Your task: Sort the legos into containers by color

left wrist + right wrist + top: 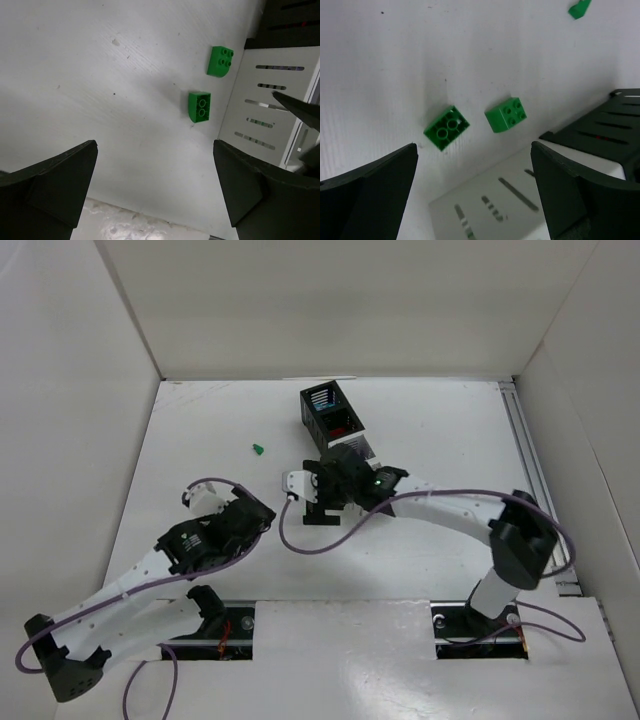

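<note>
Two green legos lie on the white table beside the containers: an upturned brick (446, 127) and a studded one (506, 114). Both also show in the left wrist view, the upturned brick (200, 106) and the studded one (220, 61). A third green lego (258, 450) lies alone to the left and shows in the right wrist view (580, 8). The row of containers (330, 420) holds red and cyan pieces. My right gripper (322, 500) is open and empty (474, 150) over the table beside the near white bin (490, 207). My left gripper (255, 518) is open and empty (154, 150), over the table.
The slatted white bin wall (262, 112) and a black bin (290, 20) stand right of the left gripper. A black bin (600, 132) adjoins the white one. White walls enclose the table; a rail (525, 440) runs along the right edge. Purple cables (320, 540) hang between the arms.
</note>
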You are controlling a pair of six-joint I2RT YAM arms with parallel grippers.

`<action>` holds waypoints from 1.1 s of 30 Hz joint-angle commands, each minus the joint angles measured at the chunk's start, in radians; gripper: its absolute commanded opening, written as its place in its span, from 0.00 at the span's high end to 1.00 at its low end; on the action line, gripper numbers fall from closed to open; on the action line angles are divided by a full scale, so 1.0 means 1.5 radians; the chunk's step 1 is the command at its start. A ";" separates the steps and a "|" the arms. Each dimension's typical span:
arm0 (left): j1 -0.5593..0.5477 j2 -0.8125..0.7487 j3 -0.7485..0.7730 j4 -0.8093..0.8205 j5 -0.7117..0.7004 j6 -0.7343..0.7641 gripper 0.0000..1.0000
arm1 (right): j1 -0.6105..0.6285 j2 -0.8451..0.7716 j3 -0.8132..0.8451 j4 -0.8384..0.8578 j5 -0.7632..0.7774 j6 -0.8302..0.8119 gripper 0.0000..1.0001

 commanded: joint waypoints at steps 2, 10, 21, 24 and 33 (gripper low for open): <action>0.002 -0.037 -0.028 -0.034 0.036 -0.091 0.00 | 0.000 0.102 0.089 0.011 -0.007 0.079 0.04; 0.002 0.009 -0.007 -0.048 0.042 -0.076 0.00 | 0.000 0.184 0.089 0.057 0.064 0.301 0.05; 0.002 -0.001 0.007 -0.062 0.023 -0.062 0.00 | 0.000 0.238 0.097 0.049 0.120 0.379 0.29; 0.002 -0.019 0.007 -0.068 0.023 -0.068 0.00 | 0.000 0.238 0.079 0.056 0.120 0.379 0.40; 0.002 -0.033 0.000 -0.055 0.023 -0.063 0.00 | 0.014 0.139 0.066 0.097 0.049 0.300 0.79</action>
